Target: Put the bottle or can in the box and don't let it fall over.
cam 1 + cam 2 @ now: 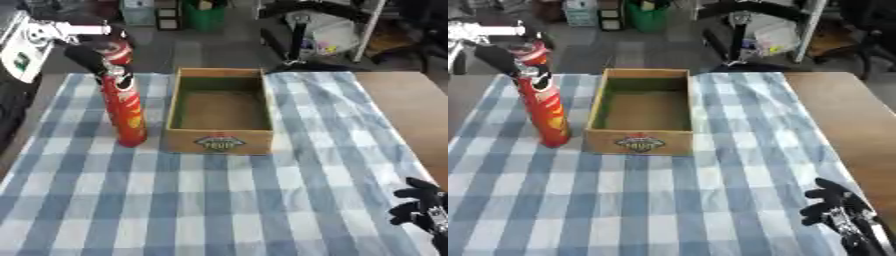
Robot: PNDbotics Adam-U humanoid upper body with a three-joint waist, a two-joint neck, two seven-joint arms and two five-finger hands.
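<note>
A tall red tube can (pixel 127 112) stands on the blue-checked cloth, just left of the wooden box (pixel 219 142), leaning slightly. My left hand (pixel 92 60) comes in from the upper left, its black fingers curled around the can's top end. The box is open on top, shows nothing inside, and carries a label on its front wall. My right hand (pixel 833 205) rests near the lower right corner, far from the can and the box, with relaxed fingers pointing left and nothing in them.
The checked cloth (pixel 219 200) covers most of the table, with bare wood (pixel 411 105) showing along the right side. A red object (pixel 118 50) shows behind my left hand. Past the far edge lie floor clutter and a green bin (pixel 206 15).
</note>
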